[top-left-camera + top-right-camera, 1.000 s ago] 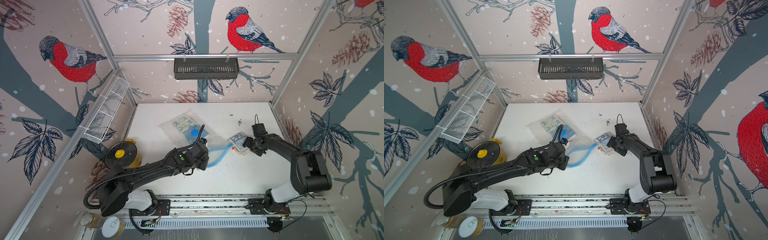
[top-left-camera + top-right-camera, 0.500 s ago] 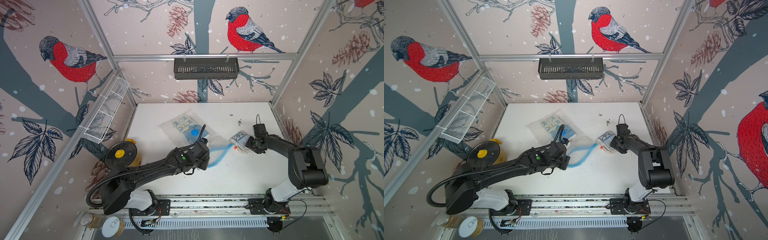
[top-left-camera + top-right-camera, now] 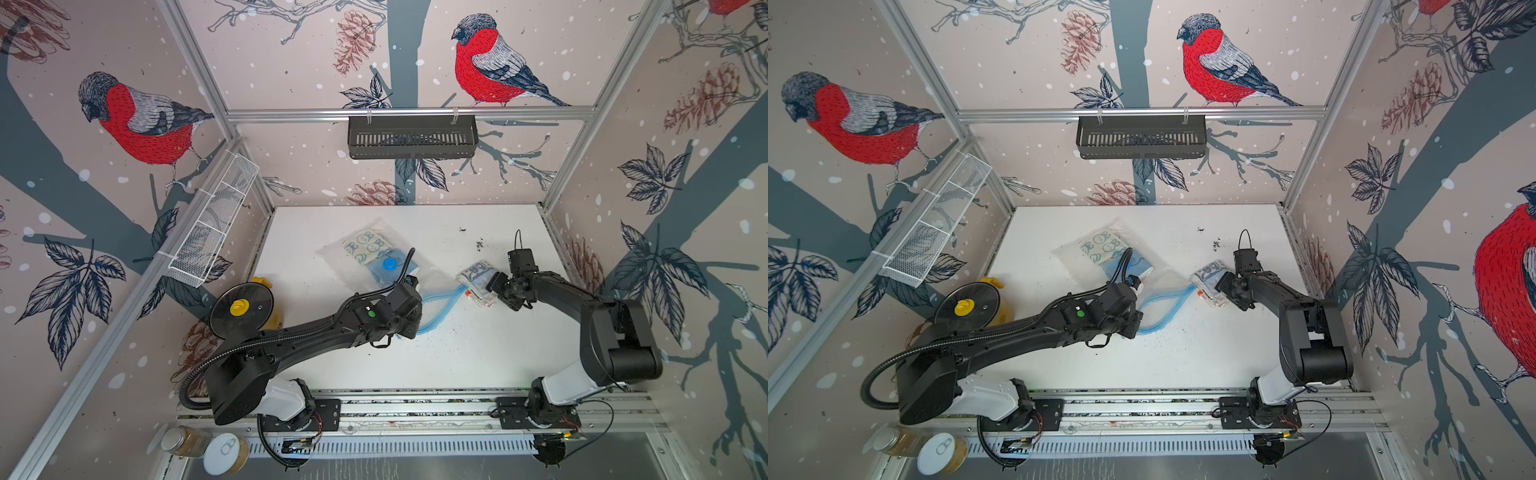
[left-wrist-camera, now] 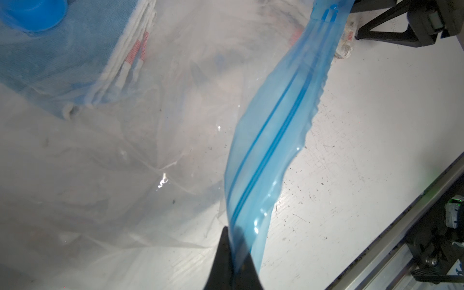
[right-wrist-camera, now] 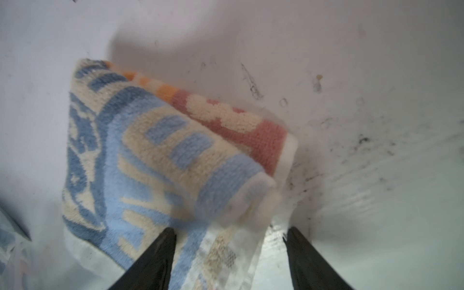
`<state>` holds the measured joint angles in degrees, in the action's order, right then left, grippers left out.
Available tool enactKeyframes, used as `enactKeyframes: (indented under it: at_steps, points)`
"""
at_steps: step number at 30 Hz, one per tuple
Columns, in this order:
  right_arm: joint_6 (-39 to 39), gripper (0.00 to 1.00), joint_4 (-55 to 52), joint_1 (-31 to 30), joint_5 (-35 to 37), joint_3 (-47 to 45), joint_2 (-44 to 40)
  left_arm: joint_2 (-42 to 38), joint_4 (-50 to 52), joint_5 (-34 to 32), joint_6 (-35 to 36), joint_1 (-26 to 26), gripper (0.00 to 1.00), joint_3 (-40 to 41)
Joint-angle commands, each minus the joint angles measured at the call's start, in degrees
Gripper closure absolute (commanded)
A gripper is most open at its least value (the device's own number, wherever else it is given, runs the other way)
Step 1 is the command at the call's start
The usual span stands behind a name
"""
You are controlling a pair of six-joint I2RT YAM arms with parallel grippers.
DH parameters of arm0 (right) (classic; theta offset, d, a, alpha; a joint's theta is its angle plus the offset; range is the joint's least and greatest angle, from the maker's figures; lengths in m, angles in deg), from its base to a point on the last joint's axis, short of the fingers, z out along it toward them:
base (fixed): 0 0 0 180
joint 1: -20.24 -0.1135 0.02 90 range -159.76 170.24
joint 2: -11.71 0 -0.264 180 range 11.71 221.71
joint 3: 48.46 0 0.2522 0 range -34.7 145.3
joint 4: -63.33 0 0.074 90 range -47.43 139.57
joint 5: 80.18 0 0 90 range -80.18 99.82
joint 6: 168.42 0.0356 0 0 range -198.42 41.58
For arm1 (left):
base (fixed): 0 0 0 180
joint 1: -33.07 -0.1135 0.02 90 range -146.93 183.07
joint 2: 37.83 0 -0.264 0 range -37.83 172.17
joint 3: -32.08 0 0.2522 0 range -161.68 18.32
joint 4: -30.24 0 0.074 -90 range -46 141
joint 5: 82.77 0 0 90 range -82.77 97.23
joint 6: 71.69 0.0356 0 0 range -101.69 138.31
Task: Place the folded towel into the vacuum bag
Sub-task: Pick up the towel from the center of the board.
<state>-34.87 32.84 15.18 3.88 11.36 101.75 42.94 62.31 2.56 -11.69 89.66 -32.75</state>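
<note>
While our left jaws pinch the blue zip strip point(image 4: 273, 140) of the vacuum bag point(image 4: 113, 155), lifting its mouth, we see the folded towel point(image 3: 478, 279) on the bench point(image 3: 478, 353) right at that opening, right jaws spread astride one edge. Pushing it in remains; whether its tip has entered, we can't tell.

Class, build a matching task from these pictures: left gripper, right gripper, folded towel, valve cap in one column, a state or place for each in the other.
1 left gripper
2 right gripper
3 folded towel
4 valve cap

A on the table, at the vacuum bag's mouth
B shut on the blue zip strip
C round and blue, on the bag
D fingers apart, open

Pairs: 1-B, 2-D, 3-A, 4-C
</note>
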Motion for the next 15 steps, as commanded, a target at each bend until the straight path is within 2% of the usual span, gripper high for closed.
enactKeyframes:
  at_steps: [1,4,7,15]
  points:
    - [0.75,0.30,1.24,-0.04,0.32,-0.26,2.26,-0.08,-1.19,-0.85,-0.20,0.07,1.00,-0.50]
    - [0.30,0.34,1.56,-0.17,1.80,0.08,4.48,-0.23,-0.93,-1.17,-0.34,0.06,1.00,-0.52]
    - [0.00,0.43,1.99,-0.17,2.02,0.16,6.52,-0.29,-0.90,-1.33,-0.47,0.07,1.00,-0.51]
    - [-0.80,0.78,3.72,-0.14,0.41,0.25,9.23,-0.18,-0.23,-1.90,-0.53,0.09,1.00,-1.53]
